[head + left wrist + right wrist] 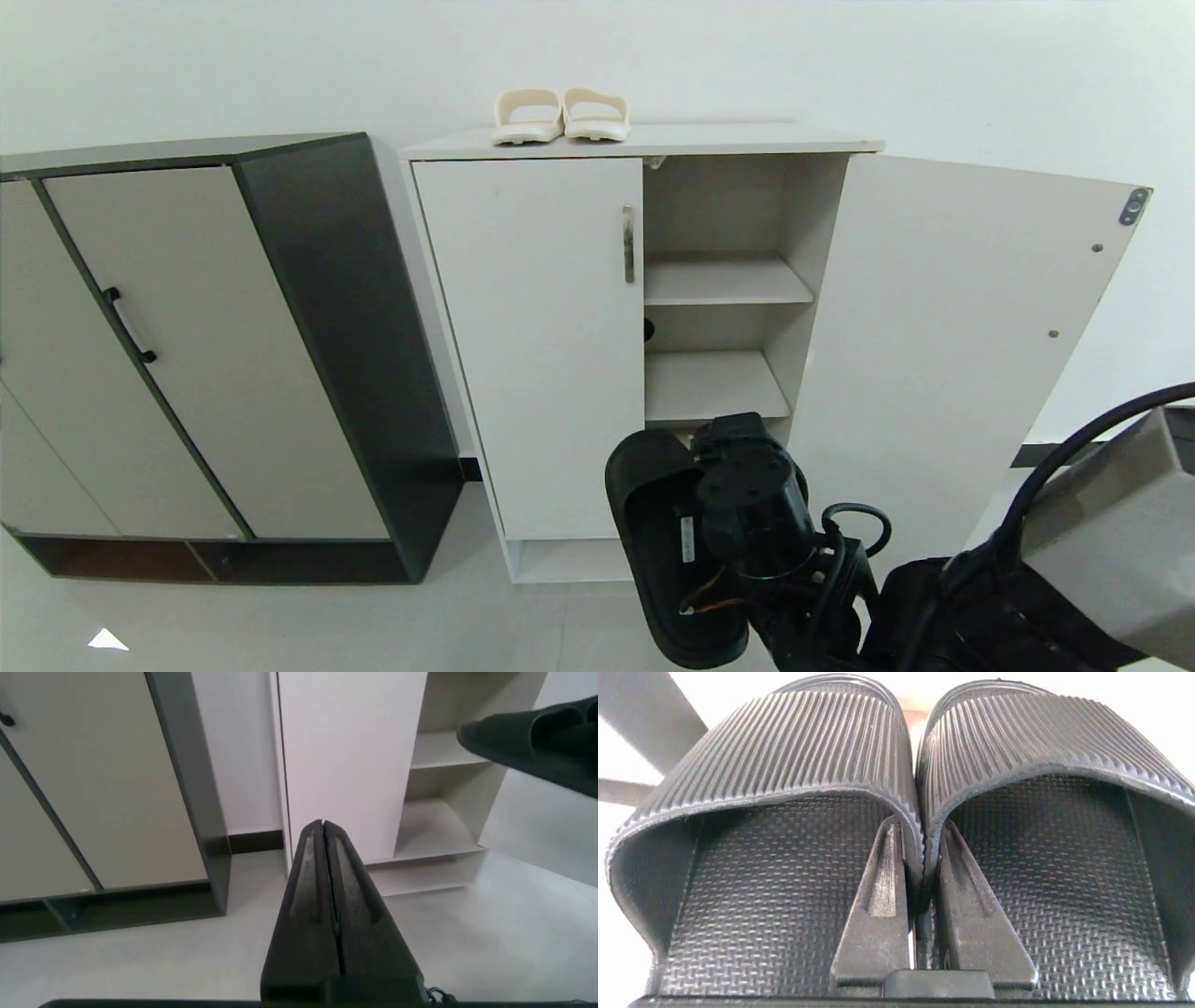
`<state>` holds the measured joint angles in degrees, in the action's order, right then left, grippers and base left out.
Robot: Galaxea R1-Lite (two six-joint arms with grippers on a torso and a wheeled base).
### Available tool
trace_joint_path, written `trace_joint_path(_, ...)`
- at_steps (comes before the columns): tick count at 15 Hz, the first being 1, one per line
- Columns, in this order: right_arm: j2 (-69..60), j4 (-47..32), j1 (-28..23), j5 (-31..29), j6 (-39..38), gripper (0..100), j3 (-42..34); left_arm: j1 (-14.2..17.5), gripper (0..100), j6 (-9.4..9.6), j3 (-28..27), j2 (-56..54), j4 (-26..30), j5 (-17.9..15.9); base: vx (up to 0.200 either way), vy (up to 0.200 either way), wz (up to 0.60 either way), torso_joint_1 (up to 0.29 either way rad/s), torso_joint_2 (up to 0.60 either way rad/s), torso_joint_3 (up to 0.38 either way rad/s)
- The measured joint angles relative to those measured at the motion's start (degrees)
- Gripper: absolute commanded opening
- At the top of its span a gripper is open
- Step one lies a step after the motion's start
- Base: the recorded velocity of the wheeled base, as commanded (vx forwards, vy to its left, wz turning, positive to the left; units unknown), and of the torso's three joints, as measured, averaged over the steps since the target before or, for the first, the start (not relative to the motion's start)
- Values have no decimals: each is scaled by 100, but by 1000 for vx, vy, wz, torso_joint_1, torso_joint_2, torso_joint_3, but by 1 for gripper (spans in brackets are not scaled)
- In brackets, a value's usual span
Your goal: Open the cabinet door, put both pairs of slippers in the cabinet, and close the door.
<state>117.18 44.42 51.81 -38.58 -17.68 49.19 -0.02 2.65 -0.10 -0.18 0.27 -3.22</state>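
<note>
Bright, even, diffuse light fills the room, and the wall (934, 65) behind the white cabinet (527, 345) washes out to a near-flat white. Soft shade gathers inside the cabinet's open half, deepest under each shelf (724, 280). In front of it, the black slippers (667, 551) read as an almost featureless dark mass in the head view. In the right wrist view their ribbed straps catch pale highlights. The wide lens splays the open door (943, 345) outward and tilts the dark cabinet (345, 355) beside the white one.

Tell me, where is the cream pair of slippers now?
In the head view, the cream slippers sit side by side on top of the white cabinet, above its closed left door.
</note>
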Motion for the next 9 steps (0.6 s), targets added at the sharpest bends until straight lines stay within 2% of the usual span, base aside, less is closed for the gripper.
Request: trace_joint_path(9, 272, 41, -168, 11, -20, 0, 23, 2, 0, -2, 0, 2, 0, 7, 0, 0, 0, 0, 0, 0)
